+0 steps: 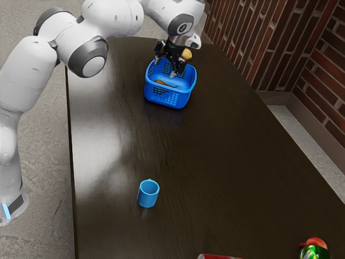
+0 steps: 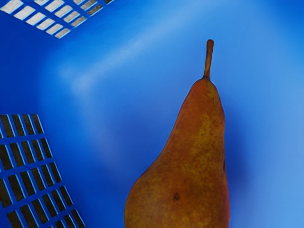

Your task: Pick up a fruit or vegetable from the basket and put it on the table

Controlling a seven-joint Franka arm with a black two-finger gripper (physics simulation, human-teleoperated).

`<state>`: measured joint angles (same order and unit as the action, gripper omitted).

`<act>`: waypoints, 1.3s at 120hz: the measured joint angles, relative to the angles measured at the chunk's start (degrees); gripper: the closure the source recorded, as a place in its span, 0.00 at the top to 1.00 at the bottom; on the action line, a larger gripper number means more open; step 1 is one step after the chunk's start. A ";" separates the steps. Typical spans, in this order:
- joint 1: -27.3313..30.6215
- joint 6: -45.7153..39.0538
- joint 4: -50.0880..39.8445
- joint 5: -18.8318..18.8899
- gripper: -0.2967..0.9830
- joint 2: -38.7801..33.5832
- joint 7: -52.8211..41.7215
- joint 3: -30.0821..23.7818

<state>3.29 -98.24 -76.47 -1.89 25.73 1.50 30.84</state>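
"Where is the pear (image 2: 190, 156)?"

"In the blue basket (image 1: 184, 99), lying on its side on the smooth floor. Its skin is orange-brown and speckled, and its stem (image 2: 208, 58) is on. In the exterior view the stem points to that view's right."

"And the fingers (image 1: 177, 66)?"

"Over the basket, reaching down into its opening, with the pear just under the hand. Whether they are spread or closed, or touching the pear, I can't tell."

"What is the basket like?"

"It stands upright on the dark wooden table (image 1: 116, 156), toward the exterior view's top, and its walls are pierced with rows of small holes."

"Anything near it?"

"A rounded yellow-orange thing (image 1: 186, 54), beside the fingers in the exterior view, by the basket's far rim. I can't make out whether it is inside or behind."

"And farther off?"

"A light-blue cup (image 1: 148, 194) stands upright on the table, well apart from the basket. At the exterior view's lower edge there is part of a red object (image 1: 215, 257), and in the lower right corner a shiny green item (image 1: 315, 252) with a red object (image 1: 316, 242) right by it."

"The surroundings?"

"A brick wall (image 1: 318, 59) at the exterior view's right. The white arm (image 1: 113, 16) comes in from the left."
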 joint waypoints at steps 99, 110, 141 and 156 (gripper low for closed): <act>0.90 -2.12 -3.25 0.14 0.77 2.78 -4.60 -2.40; 0.91 -2.13 -3.27 0.13 0.77 3.20 -5.10 -2.45; 0.97 -3.00 -3.03 0.81 0.77 3.77 -6.96 -3.38; 1.31 -3.87 -3.06 1.17 0.77 3.76 -7.96 -3.42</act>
<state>4.60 -102.11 -79.53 -0.71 29.49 -6.46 27.42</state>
